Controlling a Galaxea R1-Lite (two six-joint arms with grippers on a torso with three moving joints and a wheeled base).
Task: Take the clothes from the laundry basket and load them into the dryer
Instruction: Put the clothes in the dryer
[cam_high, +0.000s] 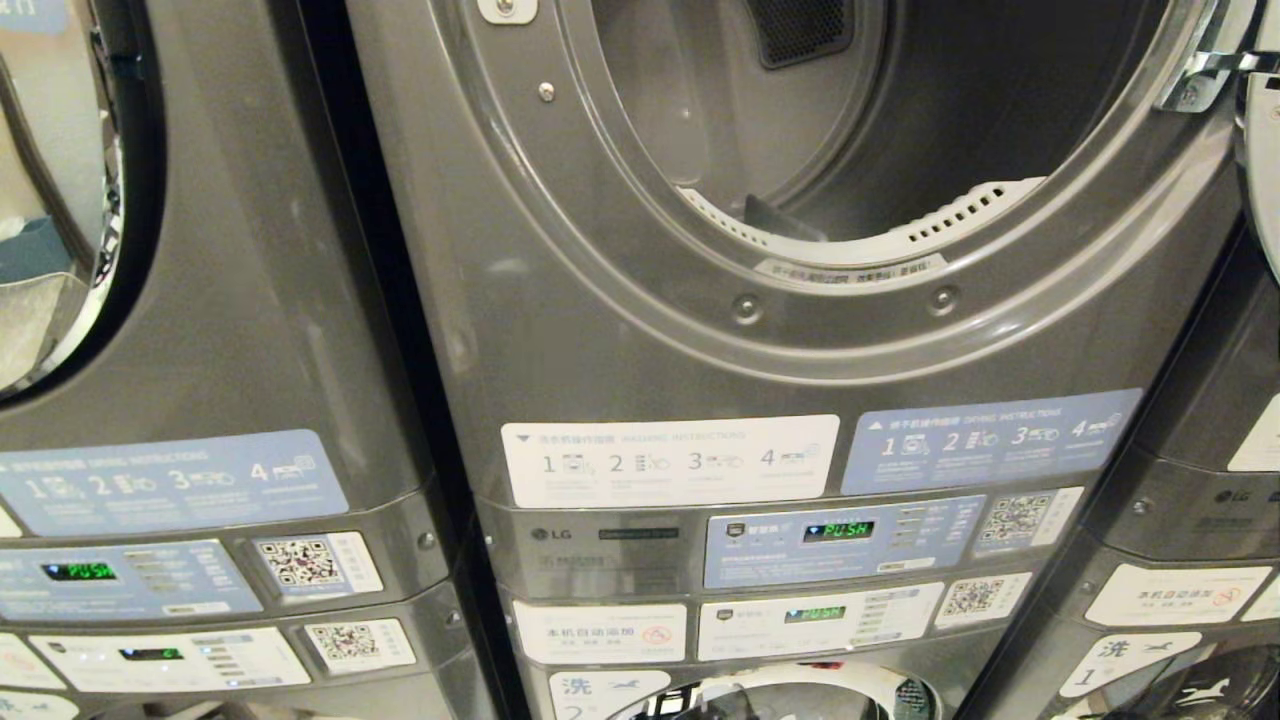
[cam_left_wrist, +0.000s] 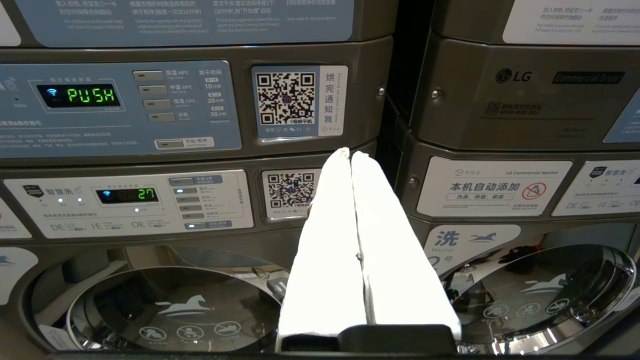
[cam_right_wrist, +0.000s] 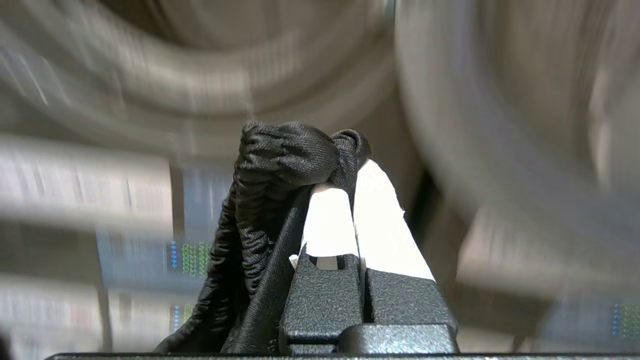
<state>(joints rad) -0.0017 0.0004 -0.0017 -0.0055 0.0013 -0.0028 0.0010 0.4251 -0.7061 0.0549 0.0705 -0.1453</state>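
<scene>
the black, ribbed fabric garment hangs bunched from the right tool, whose white fingers are clenched on a fold of it, the rest trailing down beside the wrist. behind it the right wrist view shows only a smeared grey curve, likely the dryer's door ring, so the garment seems to be in front of the machine, not yet inside.

the left tool is clenched on nothing, its white fingers pressed together, and it points at the control panels of the stacked machines.

as a judgement, the task is at an early stage: one piece is lifted, and it remains to be carried through the opening and let go. the grey metal drum of the open dryer shows no clothes in the part that can be seen. the laundry basket is in no view, so what is left there cannot be told.

around it stand dark grey stacked commercial machines, with a green "push" display, a white instruction label, a qr sticker, and round chrome-rimmed washer doors below.
</scene>
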